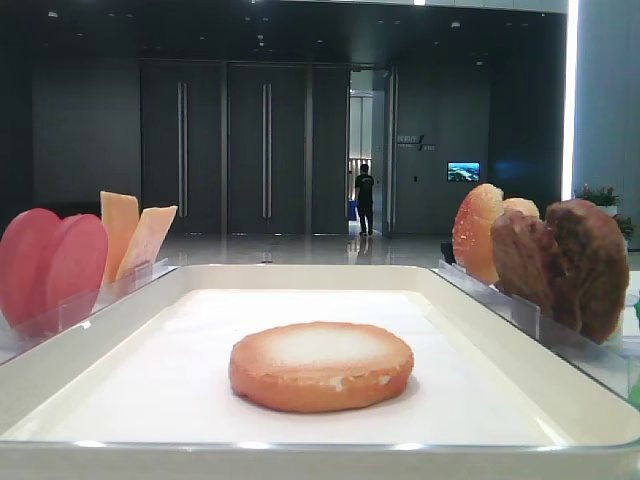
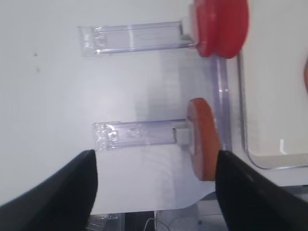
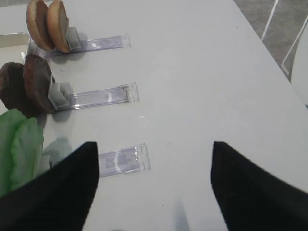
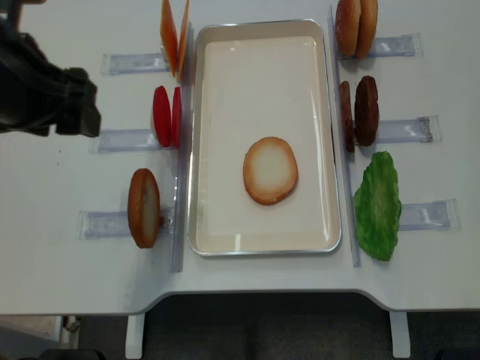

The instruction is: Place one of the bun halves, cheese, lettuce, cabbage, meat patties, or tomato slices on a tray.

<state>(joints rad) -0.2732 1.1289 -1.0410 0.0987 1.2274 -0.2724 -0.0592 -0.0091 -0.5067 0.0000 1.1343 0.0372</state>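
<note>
**Checker:** While you hold the left gripper [image 2: 155,154] above the table, list what lies under it, nearest first.

**Stock clerk:** Item one: left gripper, jaws spread wide, nothing between them. Item two: upright bun half [image 2: 202,139] in its clear holder [image 2: 137,134], just beyond your fingertips. Item three: tomato slices [image 2: 221,26], a pair on edge, in the next holder along. Item four: tray [image 4: 262,250], just beside both holders, with one bun half [image 4: 270,170] lying flat near the middle of its floor, pale face up. Item five: cheese [image 4: 173,34], farthest, at the tray's far left corner.

**Checker:** And your other side?

**Stock clerk:** Right gripper [image 3: 154,144], only partly open and empty, above bare table by the lettuce [image 3: 19,149]; meat patties [image 3: 29,84] beyond it.

**Checker:** Advice for the next pick?

**Stock clerk:** Probably a filling comes next. Turn your jaws so they close across the flat faces of one slice. Lift it straight up out of the holder so its neighbour isn't dragged along. Lower it close onto the bun before you let go.
</note>
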